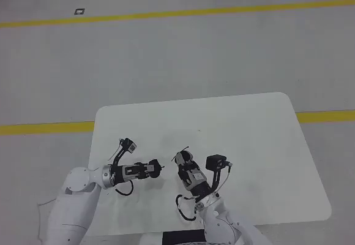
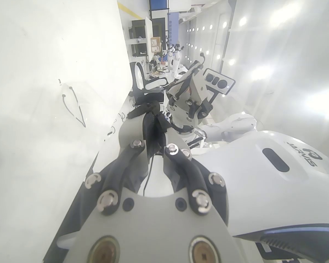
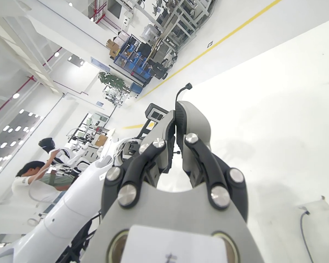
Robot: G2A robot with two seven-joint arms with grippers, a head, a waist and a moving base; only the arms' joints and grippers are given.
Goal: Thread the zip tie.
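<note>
While left pincer (image 1: 158, 166) hovers opposite, right pincer (image 1: 179, 157) grips zip tie (image 3: 188, 85).

I see the zip tie (image 3: 188, 85), thin and black, pinched in the closed right end effector (image 3: 176, 110). A short curved length pokes out past the fingers (image 3: 193, 121), ending in its small square head, held above the white surface (image 3: 263, 97).

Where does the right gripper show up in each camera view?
Top view: right gripper over the table's near half.
Left wrist view: gripper farther off, seen beyond the table's edge.
Right wrist view: gripper close up, shut on the zip tie.
Shared landmark: the white table.
</note>
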